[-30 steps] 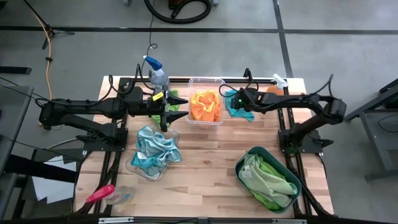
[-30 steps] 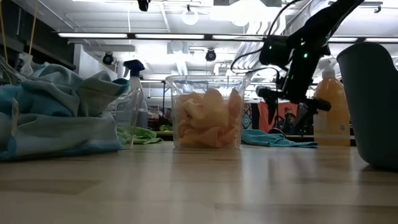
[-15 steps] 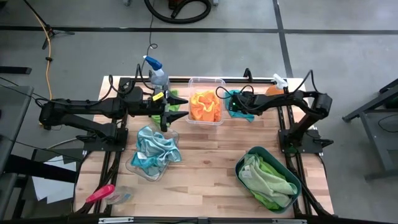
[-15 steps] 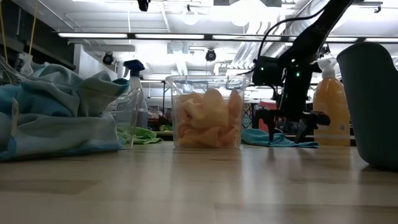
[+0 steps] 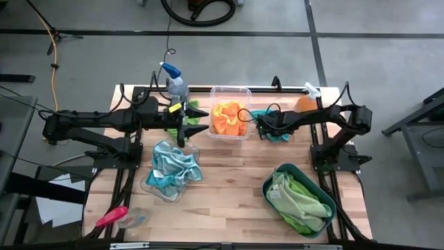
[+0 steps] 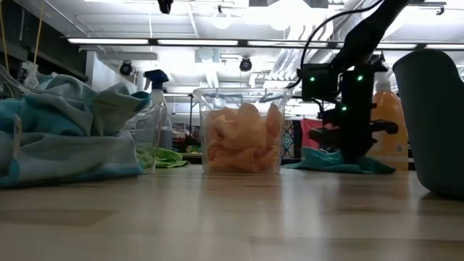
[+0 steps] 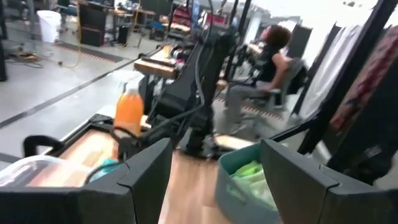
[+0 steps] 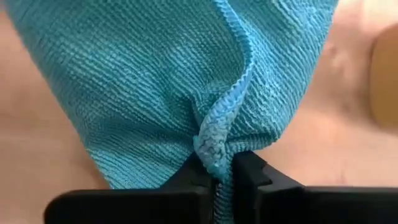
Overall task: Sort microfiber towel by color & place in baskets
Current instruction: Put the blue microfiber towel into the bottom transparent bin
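Note:
A blue microfiber towel (image 5: 272,125) lies on the table at the far right, beside the clear deep tub (image 5: 229,121) that holds orange towels. My right gripper (image 5: 264,128) stands over it, pointing down, shut on the towel (image 8: 186,81). A clear shallow dish (image 5: 169,173) holds blue towels, and the teal basin (image 5: 299,199) holds green ones. My left gripper (image 5: 201,119) hangs open above the table, left of the tub, with nothing between its fingers (image 7: 143,168). My right gripper pinches a bunched-up hemmed edge of the blue towel (image 8: 217,140) between its two fingers. The fingers come from above, pointing steeply down. The rest of the towel lies spread on the table (image 6: 341,163).
An orange spray bottle (image 5: 305,103) stands just behind the blue towel. A blue-capped spray bottle (image 5: 175,83) is at the far left. A pink-handled tool (image 5: 112,216) lies at the near left corner. Bare wood lies between the dish and the basin.
My right gripper has come down onto the blue towel and moved toward the near side of the table, rolling as it went. Its fingers, wide apart half a second ago, have shut on the towel's edge. The towel lies on the table, bunched where the fingers are.

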Controlling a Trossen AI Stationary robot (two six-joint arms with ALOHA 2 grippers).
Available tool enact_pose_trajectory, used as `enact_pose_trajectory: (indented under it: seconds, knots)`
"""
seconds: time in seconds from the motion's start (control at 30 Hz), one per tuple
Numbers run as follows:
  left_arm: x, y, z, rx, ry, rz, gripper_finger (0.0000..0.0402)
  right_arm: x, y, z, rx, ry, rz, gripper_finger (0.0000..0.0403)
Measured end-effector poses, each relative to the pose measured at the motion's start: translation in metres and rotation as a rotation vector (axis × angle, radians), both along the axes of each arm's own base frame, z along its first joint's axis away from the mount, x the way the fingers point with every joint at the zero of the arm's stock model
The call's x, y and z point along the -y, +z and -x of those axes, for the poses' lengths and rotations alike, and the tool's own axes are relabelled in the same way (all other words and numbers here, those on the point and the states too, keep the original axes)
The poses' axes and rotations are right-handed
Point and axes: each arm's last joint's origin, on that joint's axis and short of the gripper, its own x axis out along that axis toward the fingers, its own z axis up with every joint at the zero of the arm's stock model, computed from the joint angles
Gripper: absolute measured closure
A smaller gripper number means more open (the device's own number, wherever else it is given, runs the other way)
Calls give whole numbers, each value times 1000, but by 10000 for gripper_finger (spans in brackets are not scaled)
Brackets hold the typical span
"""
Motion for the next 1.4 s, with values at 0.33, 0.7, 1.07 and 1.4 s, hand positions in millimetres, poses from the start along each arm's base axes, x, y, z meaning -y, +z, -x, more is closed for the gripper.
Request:
enact_pose_trajectory:
  seconds: [0.33,0.7,1.07,1.4]
  knots:
    - [0,24,29,114,63,-55,167,-47,76,29,215,141,46,398]
    - [-2,27,35,122,146,-96,167,-70,216,54,674,419,339,401]
    - [-3,20,24,85,144,-94,167,-86,285,3,820,897,540,402]
    - [-1,20,23,91,88,-35,167,-94,283,-42,668,1100,603,401]
